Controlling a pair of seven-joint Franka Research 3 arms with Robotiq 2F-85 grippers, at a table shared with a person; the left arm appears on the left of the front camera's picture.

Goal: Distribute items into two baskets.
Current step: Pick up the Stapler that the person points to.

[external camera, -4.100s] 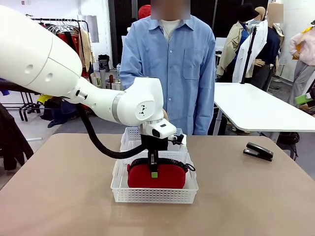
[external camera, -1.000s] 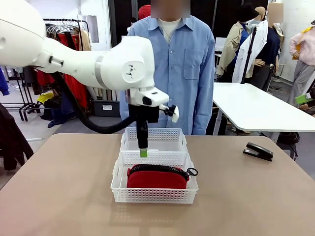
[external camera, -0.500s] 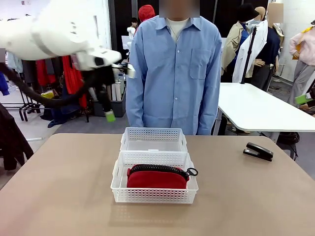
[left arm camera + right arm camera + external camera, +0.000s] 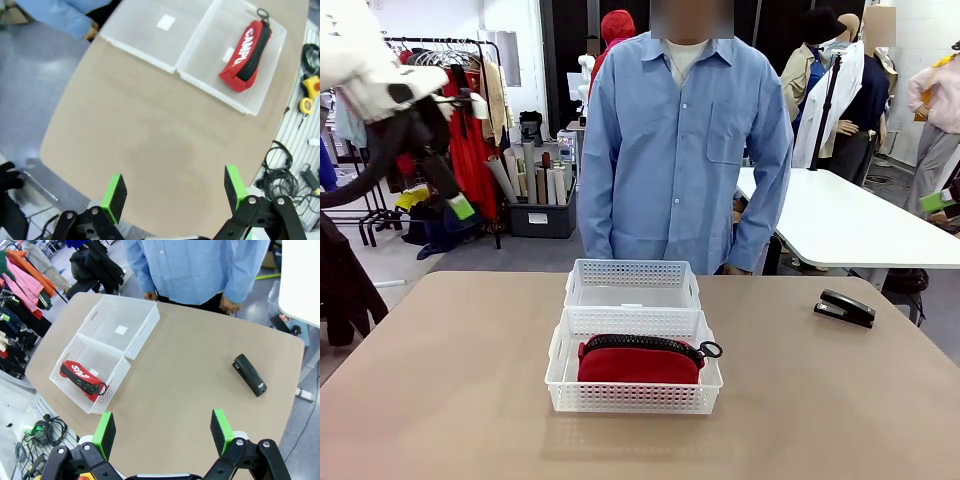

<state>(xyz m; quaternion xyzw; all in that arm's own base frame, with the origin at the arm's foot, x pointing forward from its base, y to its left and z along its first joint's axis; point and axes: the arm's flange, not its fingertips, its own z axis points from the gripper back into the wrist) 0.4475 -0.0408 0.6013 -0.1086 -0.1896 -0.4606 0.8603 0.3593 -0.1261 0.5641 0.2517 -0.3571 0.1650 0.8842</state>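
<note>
The red pouch (image 4: 639, 361) with a black zipper lies in the nearer white basket (image 4: 633, 396); it shows as well in the left wrist view (image 4: 245, 56) and the right wrist view (image 4: 80, 378). The farther white basket (image 4: 632, 272) holds nothing. The small black stapler (image 4: 846, 308) rests on the table at the right, also seen from the right wrist (image 4: 249, 374). My left gripper (image 4: 460, 205) is raised high at the far left, off the table, open and holding nothing (image 4: 174, 190). My right gripper (image 4: 162, 432) hangs high above the table, open with nothing between its fingers.
A person in a blue shirt (image 4: 685, 140) stands at the far edge behind the baskets, hands at the sides. The tan table (image 4: 820, 400) has free room on both sides of the baskets. A white table (image 4: 840, 220) stands behind at the right.
My left arm has drawn up and away to the left, from above the baskets to beyond the table's left side. The pouch stays in the nearer basket.
</note>
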